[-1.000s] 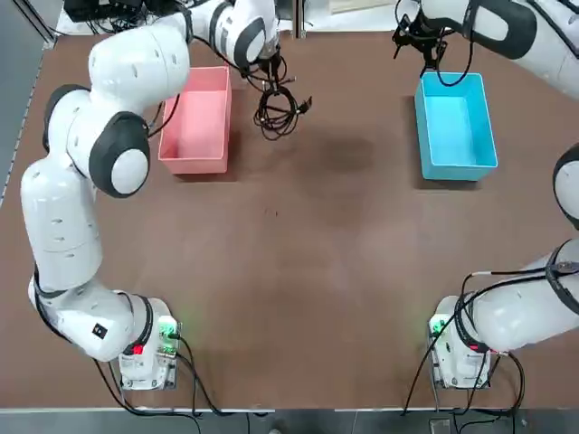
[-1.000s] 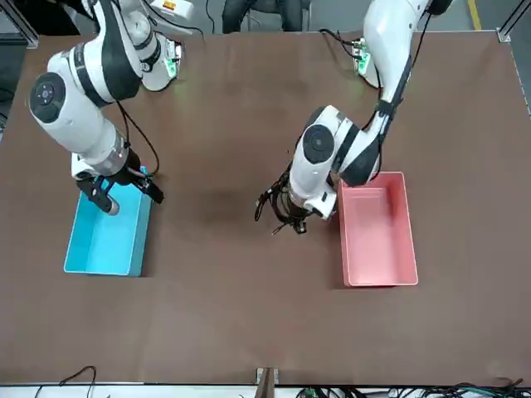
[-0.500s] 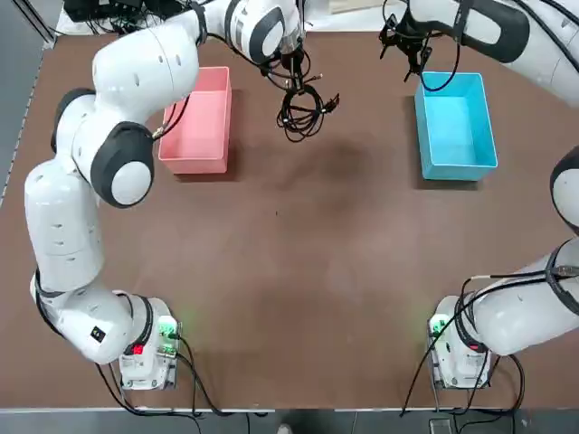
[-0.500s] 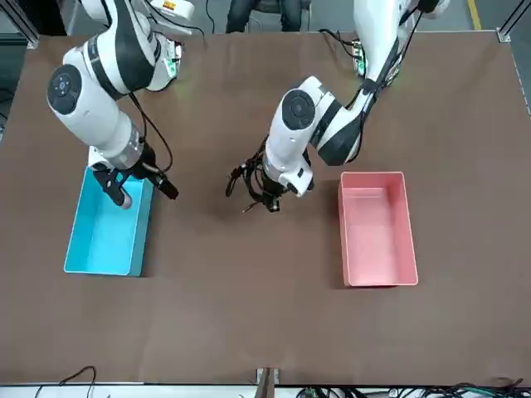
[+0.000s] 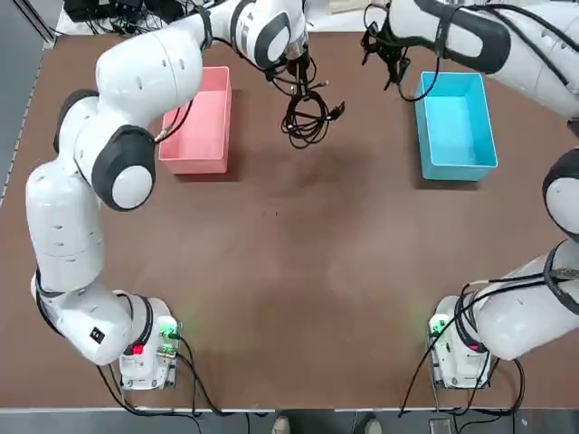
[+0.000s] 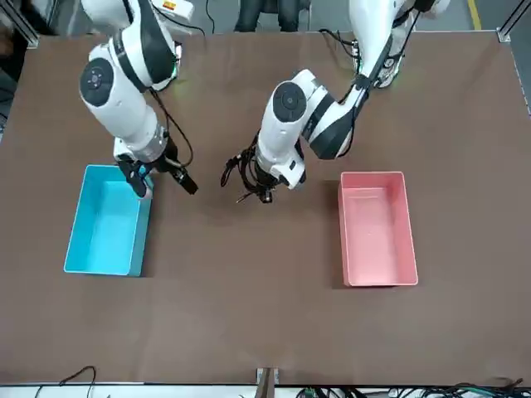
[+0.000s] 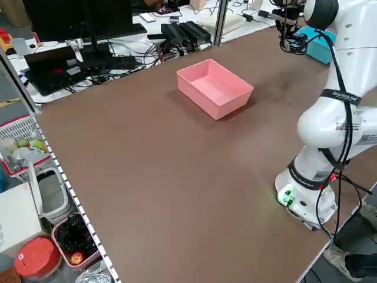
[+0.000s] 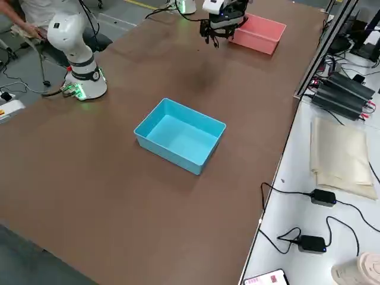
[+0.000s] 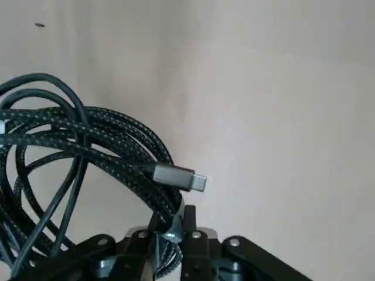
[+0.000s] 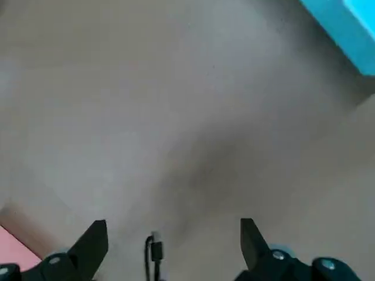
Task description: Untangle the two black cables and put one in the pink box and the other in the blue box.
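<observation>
Here we are over the brown table, and the left gripper (image 9: 170, 234) is clenched on the bundle of black cables (image 9: 88, 146), carrying it up in the air between the two boxes! In the left wrist view the loops cross over one another, thick with speckled braided strands and smoother cord, and a metal-tipped plug (image 9: 180, 177) pokes out just beside the fingertips. Whether that is one cable or both, the pictures do not settle. Over to the right gripper (image 10: 174, 237): released, its two fingers spread wide with nothing between them, hanging near the blue box (image 5: 457, 127), on that box's side toward the left arm. A small dark cord end (image 10: 156, 252) shows beyond those fingers in the right wrist view. The pink box (image 5: 196, 122) sits on the left arm's side of the table, the blue box on the right arm's side, and the held bundle is outside both.
</observation>
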You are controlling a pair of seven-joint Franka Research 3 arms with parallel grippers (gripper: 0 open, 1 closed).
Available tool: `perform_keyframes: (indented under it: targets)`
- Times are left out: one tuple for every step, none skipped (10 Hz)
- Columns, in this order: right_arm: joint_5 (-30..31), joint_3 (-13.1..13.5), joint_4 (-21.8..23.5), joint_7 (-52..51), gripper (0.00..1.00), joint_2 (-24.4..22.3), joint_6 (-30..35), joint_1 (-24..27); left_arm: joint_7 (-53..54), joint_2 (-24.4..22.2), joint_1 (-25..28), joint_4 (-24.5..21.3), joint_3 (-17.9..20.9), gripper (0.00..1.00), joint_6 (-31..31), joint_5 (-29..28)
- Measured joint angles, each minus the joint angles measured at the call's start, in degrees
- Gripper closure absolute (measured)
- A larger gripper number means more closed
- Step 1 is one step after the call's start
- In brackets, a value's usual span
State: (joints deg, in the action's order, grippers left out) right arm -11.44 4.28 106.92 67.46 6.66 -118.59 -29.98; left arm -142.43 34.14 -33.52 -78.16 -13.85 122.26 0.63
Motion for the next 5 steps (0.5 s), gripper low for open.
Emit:
perform_keyframes:
  targets:
    - [-0.4, 0.0, 0.0, 2.7, 0.0, 0.4, -0.4, -1.2, 0.0, 0.0, 0.1, 0.0, 0.0, 0.84, 0.0, 0.0]
    - [-0.6, 0.0, 0.0, 5.3, 0.0, 0.8, -1.0, -2.3, 0.0, 0.0, 0.1, 0.0, 0.0, 0.84, 0.0, 0.0]
    - [-0.7, 0.0, 0.0, 7.5, 0.0, 1.4, -1.9, -3.6, -0.1, 0.0, 0.0, 0.1, -0.1, 0.84, 0.0, 0.0]
    - [-0.7, 0.0, 0.1, 10.1, 0.0, 2.2, -3.1, -5.1, -0.4, 0.0, 0.0, 0.3, -0.1, 0.84, 0.0, 0.0]
    - [-0.7, 0.0, 0.1, 12.7, 0.0, 3.2, -4.3, -6.5, -0.5, 0.0, 0.0, 0.6, -0.3, 0.84, 0.0, 0.1]
